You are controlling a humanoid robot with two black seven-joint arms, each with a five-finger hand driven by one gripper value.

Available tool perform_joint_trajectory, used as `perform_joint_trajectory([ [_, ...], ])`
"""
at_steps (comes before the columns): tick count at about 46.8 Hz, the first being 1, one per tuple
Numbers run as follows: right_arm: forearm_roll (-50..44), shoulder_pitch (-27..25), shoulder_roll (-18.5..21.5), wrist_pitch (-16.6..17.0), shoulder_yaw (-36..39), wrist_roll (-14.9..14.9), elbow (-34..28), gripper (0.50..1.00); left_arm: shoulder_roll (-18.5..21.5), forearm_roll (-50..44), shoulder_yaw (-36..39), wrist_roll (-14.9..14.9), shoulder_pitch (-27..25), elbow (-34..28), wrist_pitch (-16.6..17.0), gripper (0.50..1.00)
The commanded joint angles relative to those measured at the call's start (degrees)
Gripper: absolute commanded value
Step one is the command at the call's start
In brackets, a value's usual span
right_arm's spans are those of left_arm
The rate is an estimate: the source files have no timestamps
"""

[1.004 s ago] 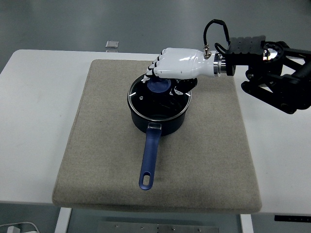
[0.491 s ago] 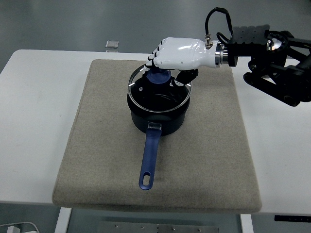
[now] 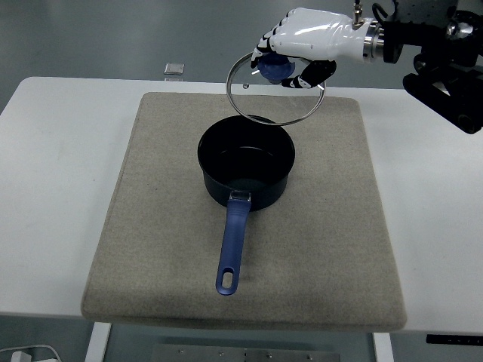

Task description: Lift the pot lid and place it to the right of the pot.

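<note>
Got my right robot hand (image 3: 298,51) clamped on the lid (image 3: 276,87) knob, lid's up off the pot (image 3: 246,170) (hanging tilted at its 1 o'clock), just the set-down at 3 o'clock left.

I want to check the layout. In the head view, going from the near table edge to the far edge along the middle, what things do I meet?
Mat's near edge → pot handle → pot → lid held up by the right robot hand.

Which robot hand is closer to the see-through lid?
Right. The right hand grips the glass lid by its blue knob, lifted clear above the pot. The left hand isn't in the picture.
</note>
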Motion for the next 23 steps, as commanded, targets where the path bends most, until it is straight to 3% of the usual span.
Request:
perform_joint_trajectory([
  [1, 0.96, -0.43, -0.31, 0.00, -0.11, 0.00, -2.21, 0.500, 0.00, 0.00, 0.00, 0.00, 0.00, -0.08, 0.00, 1.000],
  [23, 3.08, -3.77, -2.07, 0.00, -0.55, 0.00, -7.92, 0.500, 0.00, 0.00, 0.00, 0.00, 0.00, 0.01, 0.00, 1.000],
])
